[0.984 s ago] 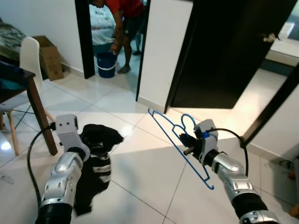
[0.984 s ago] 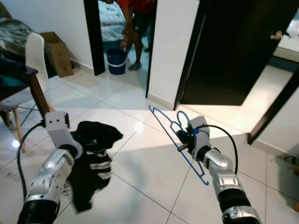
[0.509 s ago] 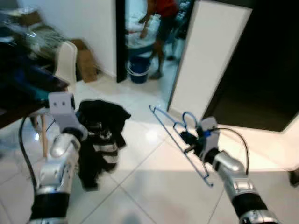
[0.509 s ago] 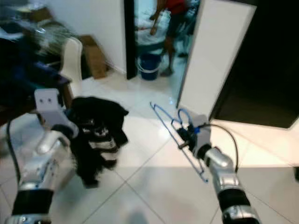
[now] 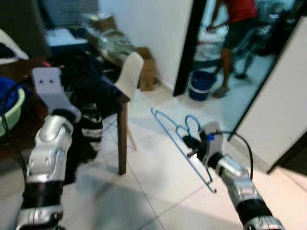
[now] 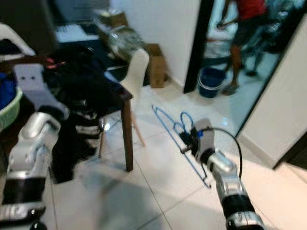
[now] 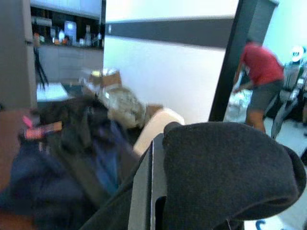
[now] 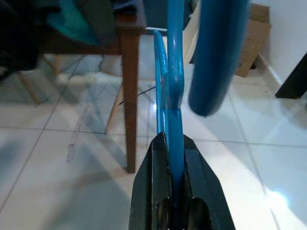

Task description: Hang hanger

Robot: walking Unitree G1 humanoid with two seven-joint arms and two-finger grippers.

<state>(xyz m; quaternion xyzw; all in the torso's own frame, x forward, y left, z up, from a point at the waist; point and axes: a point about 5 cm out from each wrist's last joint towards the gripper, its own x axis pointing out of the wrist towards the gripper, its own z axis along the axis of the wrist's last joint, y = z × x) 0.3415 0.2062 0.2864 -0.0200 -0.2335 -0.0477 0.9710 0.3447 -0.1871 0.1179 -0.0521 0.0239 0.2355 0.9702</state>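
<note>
A blue wire hanger (image 5: 168, 130) slants across the middle of the head views, hook uppermost. My right gripper (image 5: 191, 143) is shut on it just below the hook, and the right wrist view shows the blue wire (image 8: 173, 72) pinched between the black fingers (image 8: 153, 191). On the left, my raised left gripper (image 7: 154, 184) is shut on a black garment with white stripes (image 5: 90, 128). The cloth hangs down beside the arm and drapes over the fingers (image 7: 144, 191) in the left wrist view.
A dark wooden table (image 5: 120, 98) piled with clothes stands ahead on the left, with a green basket (image 5: 10, 112) on it. Behind it are a white chair (image 5: 130, 76) and a cardboard box (image 5: 146, 72). A person (image 5: 237, 19) bends over a blue bucket (image 5: 199, 86) in the doorway.
The camera has swung left, so the doorway slid right and the table and chair came more fully into view. Both grippers keep their holds, and the left arm has risen with the garment.
</note>
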